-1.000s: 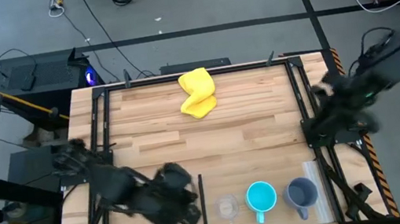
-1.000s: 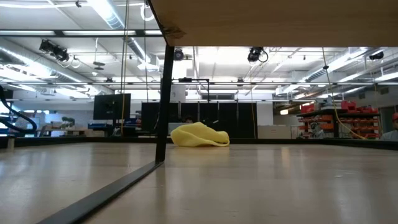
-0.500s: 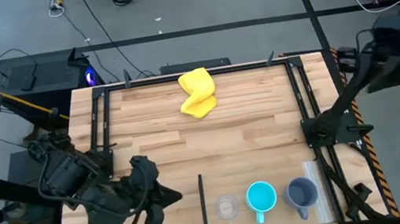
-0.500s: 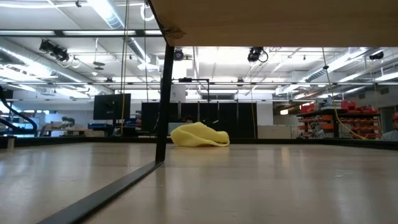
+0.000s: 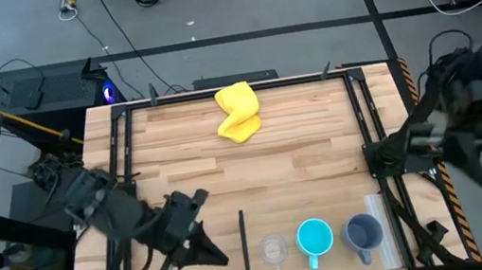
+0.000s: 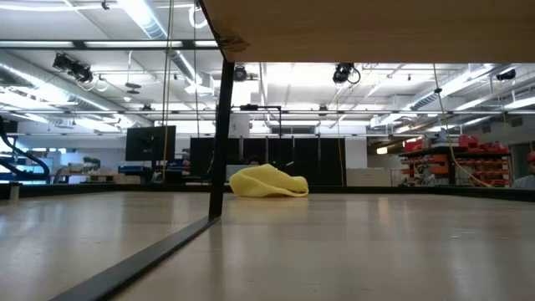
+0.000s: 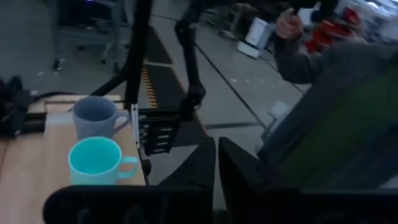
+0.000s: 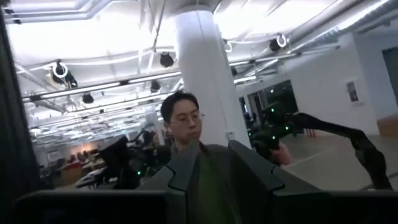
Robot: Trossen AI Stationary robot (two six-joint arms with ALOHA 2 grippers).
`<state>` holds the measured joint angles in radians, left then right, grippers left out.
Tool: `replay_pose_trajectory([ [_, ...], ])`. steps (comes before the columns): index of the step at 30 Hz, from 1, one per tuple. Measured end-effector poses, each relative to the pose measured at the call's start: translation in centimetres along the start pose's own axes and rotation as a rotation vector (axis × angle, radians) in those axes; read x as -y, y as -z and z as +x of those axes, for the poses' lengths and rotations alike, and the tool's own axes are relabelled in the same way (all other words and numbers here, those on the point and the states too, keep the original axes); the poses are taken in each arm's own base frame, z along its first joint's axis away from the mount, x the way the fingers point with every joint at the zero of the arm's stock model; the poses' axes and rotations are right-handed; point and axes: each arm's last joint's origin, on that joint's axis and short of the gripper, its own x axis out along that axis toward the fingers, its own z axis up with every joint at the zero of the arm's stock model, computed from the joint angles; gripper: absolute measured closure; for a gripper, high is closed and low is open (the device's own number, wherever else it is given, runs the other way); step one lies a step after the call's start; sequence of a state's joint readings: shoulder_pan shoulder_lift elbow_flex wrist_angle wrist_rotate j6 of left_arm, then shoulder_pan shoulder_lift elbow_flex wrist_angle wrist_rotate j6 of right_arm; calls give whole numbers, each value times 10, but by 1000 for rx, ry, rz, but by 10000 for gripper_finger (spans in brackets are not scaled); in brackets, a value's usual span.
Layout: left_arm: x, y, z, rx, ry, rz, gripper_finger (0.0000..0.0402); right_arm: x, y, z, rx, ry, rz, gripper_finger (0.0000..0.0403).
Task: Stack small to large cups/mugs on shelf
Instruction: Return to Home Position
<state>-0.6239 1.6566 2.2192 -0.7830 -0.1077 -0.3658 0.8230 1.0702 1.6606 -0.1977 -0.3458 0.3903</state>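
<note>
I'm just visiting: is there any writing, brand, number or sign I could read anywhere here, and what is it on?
No text can be read in any view.
Clear glass cup, bright-blue mug, grey-blue mug, yellow cloth: no print shows.
Wall plaque in the right wrist view: too blurred to read.
Left gripper, right gripper: no legible marking.

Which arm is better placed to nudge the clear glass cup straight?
Likely left. The left end effector hovers over the front of the table, near the clear glass cup; the right end effector hangs beyond its right edge.
</note>
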Motion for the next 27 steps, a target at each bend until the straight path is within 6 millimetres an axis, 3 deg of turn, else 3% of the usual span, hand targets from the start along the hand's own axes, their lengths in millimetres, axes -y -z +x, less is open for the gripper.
replay_pose_trajectory([
  [4,-30,-11,-11,-37,29,8,369,9,11,3,38,-1,-25,312],
  [8,-70,-22,-17,-73,69,7,375,13,14,-9,61,34,-46,312],
  [12,-115,-37,-30,-64,140,4,381,12,8,-35,114,96,-83,312],
  [17,-169,-49,-53,-29,53,-35,383,6,10,-70,157,169,-97,312],
  [21,-202,-56,-73,3,42,-61,378,-5,17,-96,195,204,-130,312],
  [27,-246,-57,-75,8,89,-119,370,-17,36,-126,246,236,-148,312],
])
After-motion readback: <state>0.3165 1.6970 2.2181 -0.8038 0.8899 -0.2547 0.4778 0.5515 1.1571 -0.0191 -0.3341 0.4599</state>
